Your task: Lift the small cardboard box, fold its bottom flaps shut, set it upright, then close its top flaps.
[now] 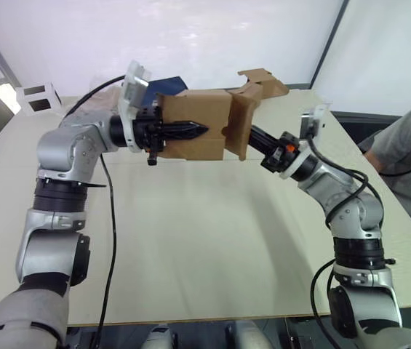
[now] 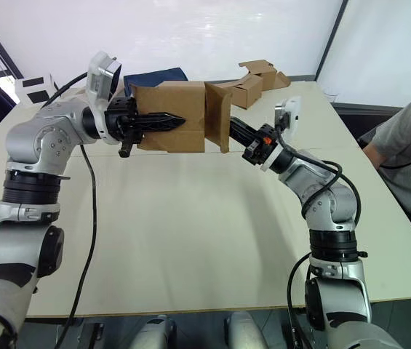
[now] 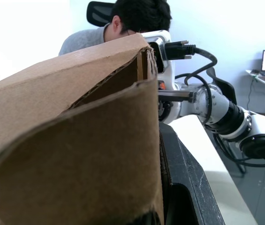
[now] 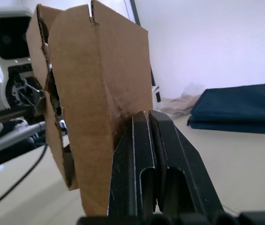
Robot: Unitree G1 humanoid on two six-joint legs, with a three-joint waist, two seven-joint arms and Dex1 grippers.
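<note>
The small cardboard box (image 1: 194, 123) hangs in the air above the far part of the surface (image 1: 205, 240), between both arms. The left pincer (image 1: 190, 131) lies closed along its near wall, pinching it, and the right pincer (image 4: 148, 140), fingers together, presses a bottom flap (image 1: 240, 127) at the right end. I judge it should push this flap flat slowly while the left grip holds firm.

An office or robotics lab: beyond the right gripper (image 3: 166, 96) a person (image 3: 123, 28) sits in an office chair (image 3: 98, 8), white walls around a pale table (image 1: 212, 240).
</note>
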